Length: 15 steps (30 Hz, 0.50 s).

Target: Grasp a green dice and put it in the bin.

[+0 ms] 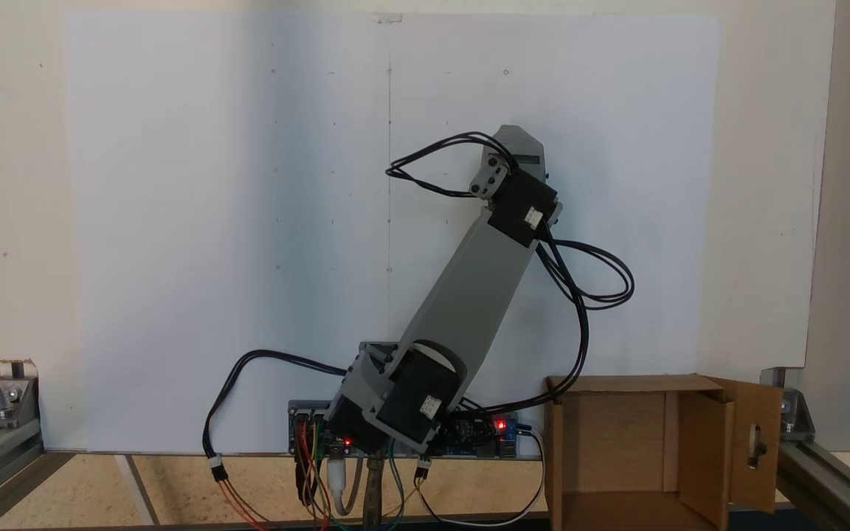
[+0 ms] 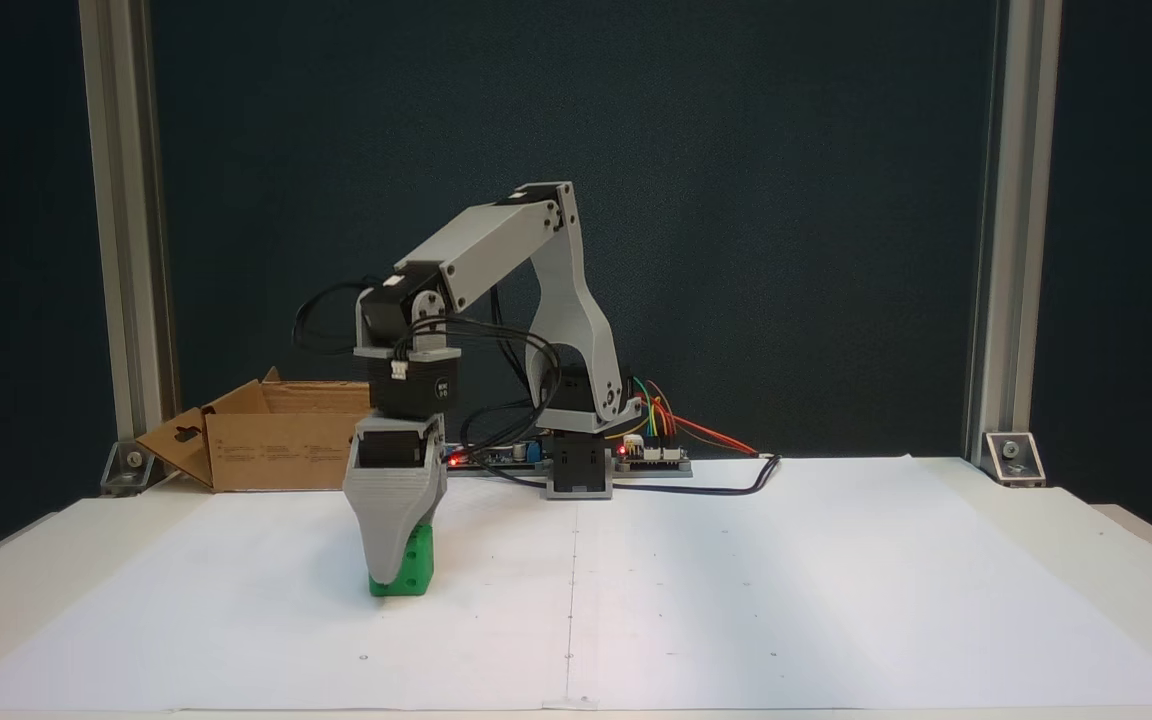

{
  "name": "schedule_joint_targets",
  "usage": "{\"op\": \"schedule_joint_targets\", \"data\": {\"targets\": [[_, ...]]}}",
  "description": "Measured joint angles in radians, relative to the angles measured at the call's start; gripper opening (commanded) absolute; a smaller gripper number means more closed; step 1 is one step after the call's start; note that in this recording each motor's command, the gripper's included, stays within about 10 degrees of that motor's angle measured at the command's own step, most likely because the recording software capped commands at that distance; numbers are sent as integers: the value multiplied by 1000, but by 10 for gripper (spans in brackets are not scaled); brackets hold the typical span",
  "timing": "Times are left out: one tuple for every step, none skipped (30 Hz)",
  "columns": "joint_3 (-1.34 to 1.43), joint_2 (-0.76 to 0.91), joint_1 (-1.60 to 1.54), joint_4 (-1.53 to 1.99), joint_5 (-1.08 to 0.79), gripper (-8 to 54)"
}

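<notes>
A grey plastic robot arm reaches down so its fingers [image 2: 398, 565] stand around a small bright green plastic dice [image 2: 406, 572] resting on the white paper-covered worktop [image 2: 736, 600], left of centre and nearer than the arm's base. Whether they are closed cannot be told. The brown corrugated cardboard bin [image 2: 266, 445] sits farther left. Best to squeeze squarely on flat faces; rounded corners may slip.

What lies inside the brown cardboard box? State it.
In a fixed view from above, the brown corrugated cardboard box stands open, and the inside that shows is bare cardboard: the floor and inner walls. Its near part runs off the picture's bottom edge, so that part cannot be checked.
</notes>
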Motion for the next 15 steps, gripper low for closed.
{"op": "schedule_joint_targets", "data": {"targets": [[0, -3, -2, -3, 0, 428], [0, -5, -2, -5, 0, 423], [0, -6, -2, -8, 0, 421], [0, -5, -2, -9, 0, 420], [0, -5, -2, -9, 0, 420], [0, -5, -2, -9, 0, 420], [0, -6, -2, -9, 0, 419], [0, -5, -2, -9, 0, 415], [0, -5, -2, -9, 0, 415], [0, -5, -2, -9, 0, 415], [0, -6, -2, -11, 0, 414], [0, -6, -2, -14, 0, 414], [0, -6, -2, -17, 0, 414], [0, -11, -3, -18, 0, 414], [0, -20, -3, -21, 0, 414]]}}
